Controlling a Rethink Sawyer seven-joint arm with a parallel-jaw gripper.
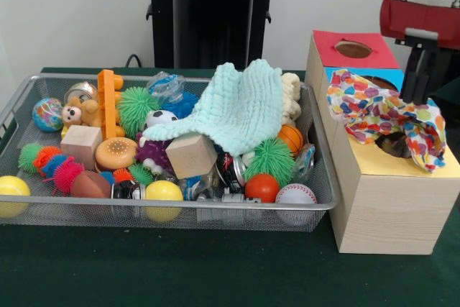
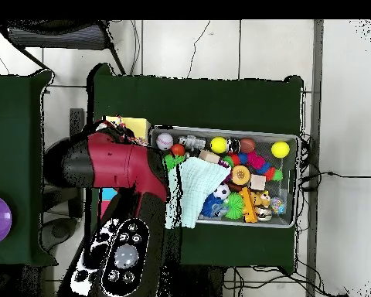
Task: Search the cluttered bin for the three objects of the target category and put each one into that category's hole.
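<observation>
Green-covered table [image 1: 215, 271] bearing the wire mesh bin [image 1: 14, 109] at left in the front view and, just beside its right end, a pale wooden box [image 1: 392, 213] whose top is red, blue and yellow in turn.

Red and black arm [image 2: 123, 166]: in the overhead view it spans the box, hiding most of it. In the front view the gripper [image 1: 415, 80] descends at the right edge, above the yellow section; its fingers are closed.

Polka-dot cloth [image 1: 381, 116]: white with multicoloured dots, draped across the blue and yellow sections, touching the gripper's lower end and partly covering the round hole [image 1: 394, 145] in the yellow top.

Mint green waffle-knit cloth [image 1: 230, 109]: heaped over the toys at the bin's centre.

Smaller contents: wooden cube [image 1: 190, 154], green spiky ball [image 1: 269, 158], yellow ball [image 1: 164, 192], baseball [image 1: 295, 193].
</observation>
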